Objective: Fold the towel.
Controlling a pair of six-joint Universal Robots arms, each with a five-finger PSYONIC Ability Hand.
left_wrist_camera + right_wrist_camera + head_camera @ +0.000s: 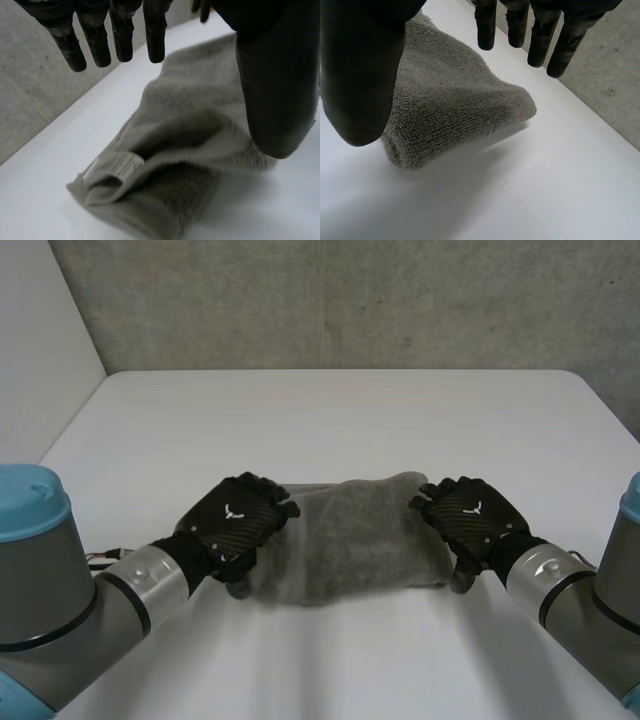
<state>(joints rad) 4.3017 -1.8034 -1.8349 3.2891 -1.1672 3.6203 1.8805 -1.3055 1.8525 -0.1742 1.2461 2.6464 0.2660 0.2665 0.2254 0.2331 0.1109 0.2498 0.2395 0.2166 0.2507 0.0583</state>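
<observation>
Both left hand (235, 520) and right hand (470, 515) hover straight-fingered over towel (345, 535) ends.

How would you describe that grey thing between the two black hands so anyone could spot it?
On the white table, towards the robot's side, the towel lies between the left hand and the right hand. It is a grey, fluffy, folded bundle with a small white label at the end by the left hand, and it is the only soft thing there.
</observation>
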